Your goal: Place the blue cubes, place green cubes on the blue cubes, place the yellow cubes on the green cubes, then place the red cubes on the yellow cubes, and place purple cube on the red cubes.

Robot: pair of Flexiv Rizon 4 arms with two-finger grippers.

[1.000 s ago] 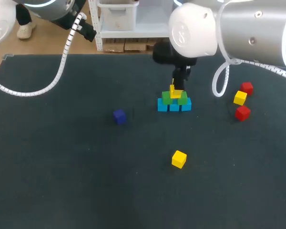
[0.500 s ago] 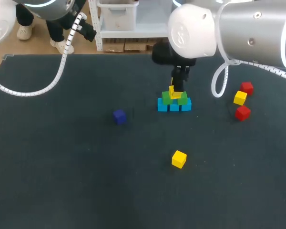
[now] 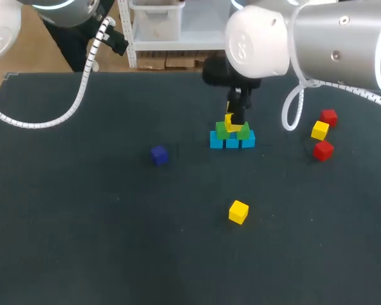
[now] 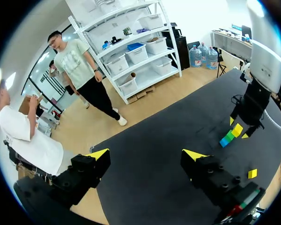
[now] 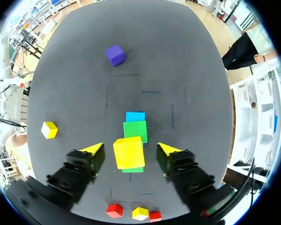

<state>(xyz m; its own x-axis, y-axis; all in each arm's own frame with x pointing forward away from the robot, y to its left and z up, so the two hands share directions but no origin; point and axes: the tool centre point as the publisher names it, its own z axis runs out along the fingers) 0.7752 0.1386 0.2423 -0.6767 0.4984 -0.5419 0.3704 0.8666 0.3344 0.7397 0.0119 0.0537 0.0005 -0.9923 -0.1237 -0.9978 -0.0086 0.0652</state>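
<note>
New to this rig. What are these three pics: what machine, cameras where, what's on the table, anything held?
It is a robot with two arms at a dark table. One picture looks down from above and behind; the two round ones come from a camera on each wrist. The right claw hangs open around a yellow cube topping a stack of green cubes on blue cubes, not gripping it. The left claw is open and empty. Loose: a purple cube, two other yellow cubes, two red cubes.

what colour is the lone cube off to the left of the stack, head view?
The lone cube is purple, shown best in the right wrist view.
</note>
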